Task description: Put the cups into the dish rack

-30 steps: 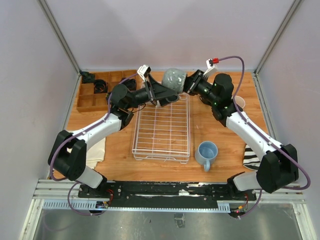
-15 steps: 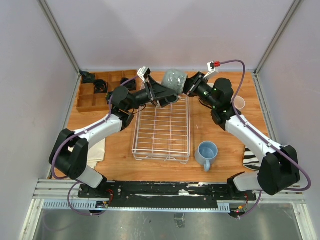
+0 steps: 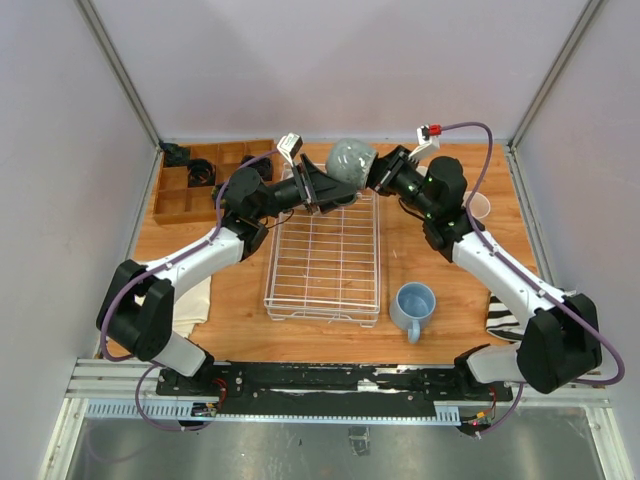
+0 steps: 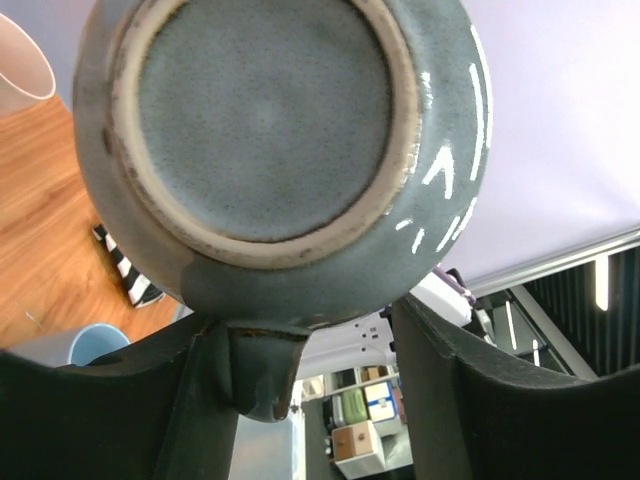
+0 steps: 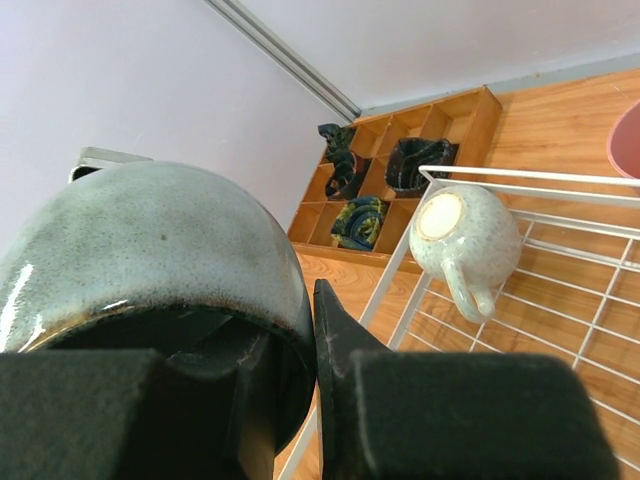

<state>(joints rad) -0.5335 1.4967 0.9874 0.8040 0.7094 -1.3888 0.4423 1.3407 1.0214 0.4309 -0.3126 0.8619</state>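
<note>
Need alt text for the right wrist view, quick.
The right gripper pinches the rim of a grey-green mug, filling the foreground. Beyond, a pale mug lies in the white rack, with a wooden tray behind.

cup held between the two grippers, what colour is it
Speckled grey-green glaze on the cup, with an unglazed pale ring on its base; left wrist view shows it best.

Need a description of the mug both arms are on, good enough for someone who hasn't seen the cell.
Start at the white wire dish rack in the table's middle and go to its far end. There the left hand and right hand meet on a grey-green glazed mug, held on its side above the rack, unlike the light blue mug standing upright on the table.
</note>
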